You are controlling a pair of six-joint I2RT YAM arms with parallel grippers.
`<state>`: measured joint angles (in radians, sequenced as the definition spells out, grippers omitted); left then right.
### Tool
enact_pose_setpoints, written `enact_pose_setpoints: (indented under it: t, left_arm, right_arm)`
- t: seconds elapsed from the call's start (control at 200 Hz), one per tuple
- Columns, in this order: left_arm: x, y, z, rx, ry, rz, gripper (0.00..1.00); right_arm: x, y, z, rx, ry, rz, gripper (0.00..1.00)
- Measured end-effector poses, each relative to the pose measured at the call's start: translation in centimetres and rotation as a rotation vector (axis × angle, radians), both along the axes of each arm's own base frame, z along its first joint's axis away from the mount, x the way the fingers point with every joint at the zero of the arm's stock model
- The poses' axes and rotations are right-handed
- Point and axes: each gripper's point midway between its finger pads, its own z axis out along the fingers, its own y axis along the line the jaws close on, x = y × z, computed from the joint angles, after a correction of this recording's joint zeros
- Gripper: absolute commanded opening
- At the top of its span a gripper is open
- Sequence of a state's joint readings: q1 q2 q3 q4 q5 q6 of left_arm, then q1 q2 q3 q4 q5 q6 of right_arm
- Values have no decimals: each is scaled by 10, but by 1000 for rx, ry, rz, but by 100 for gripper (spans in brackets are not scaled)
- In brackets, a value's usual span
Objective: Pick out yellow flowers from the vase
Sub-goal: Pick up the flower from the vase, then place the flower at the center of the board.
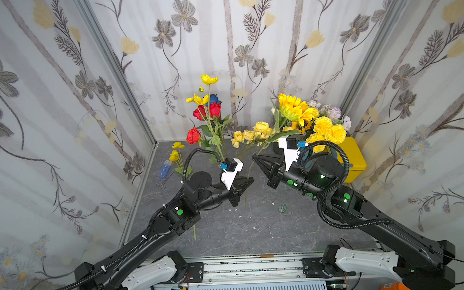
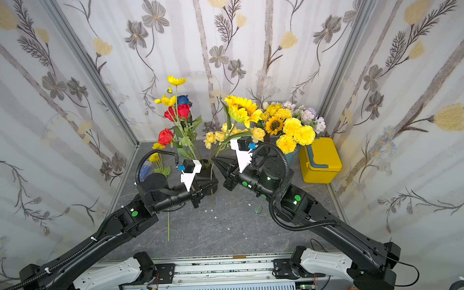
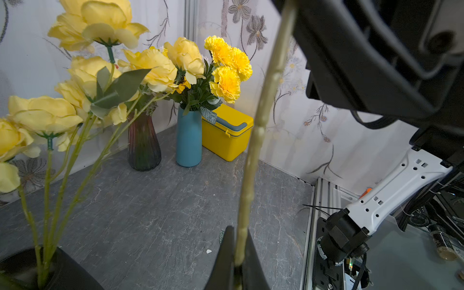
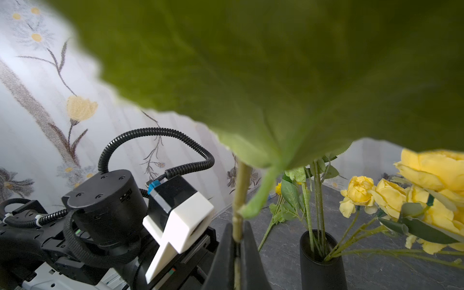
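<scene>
A yellow sunflower (image 1: 293,109) hangs over the table on a long pale green stem (image 3: 261,125). My right gripper (image 4: 237,226) is shut on that stem just under a big green leaf (image 4: 276,75). Lower on the same stem, my left gripper (image 3: 239,233) is also shut. In both top views the two grippers (image 1: 252,180) (image 1: 254,156) nearly meet at mid-table. Beside them the black vase (image 4: 319,261) holds yellow roses (image 3: 150,67), red roses (image 1: 208,110) and yellow poppy-like blooms (image 1: 208,79). Yellow flowers (image 1: 176,153) lie on the table at the left.
A blue vase (image 3: 188,138) with yellow carnations (image 3: 226,82) and a dark ribbed vase (image 3: 143,143) stand at the back right, next to a yellow box (image 1: 355,160). Scissors (image 1: 162,183) and a blue pill box (image 1: 165,169) lie at the left wall. A loose leaf (image 1: 282,208) lies mid-table.
</scene>
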<state>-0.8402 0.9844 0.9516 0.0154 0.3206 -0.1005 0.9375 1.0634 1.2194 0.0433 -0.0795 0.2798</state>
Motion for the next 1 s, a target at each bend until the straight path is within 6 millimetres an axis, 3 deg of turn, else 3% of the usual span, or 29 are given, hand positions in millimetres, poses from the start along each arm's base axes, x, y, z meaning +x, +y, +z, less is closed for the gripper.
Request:
enact_pose_setpoints:
  t: [0.12, 0.245, 0.39, 0.555, 0.789, 0.919, 1.004]
  left_arm:
    - [5, 2, -4, 17, 11, 29, 0]
    - [12, 10, -1, 10, 9, 92, 0]
    - [26, 25, 0, 4, 28, 200, 0]
    - [38, 59, 23, 6, 57, 368, 0]
    - [29, 162, 57, -44, 41, 714, 0]
    - [21, 211, 54, -69, 63, 910, 0]
    - [21, 232, 48, -77, 85, 1020, 0]
  right_arm:
    - [1, -1, -4, 1, 0, -10, 23]
    - [0, -7, -4, 12, -7, -24, 76]
    - [-1, -19, -5, 22, -32, -63, 97]
    - [-2, -45, -10, 17, -62, -154, 100]
    - [3, -90, -38, -33, -89, -336, 100]
    - [11, -105, -47, -46, -84, -427, 100]
    - [13, -109, -50, -50, -80, -453, 100]
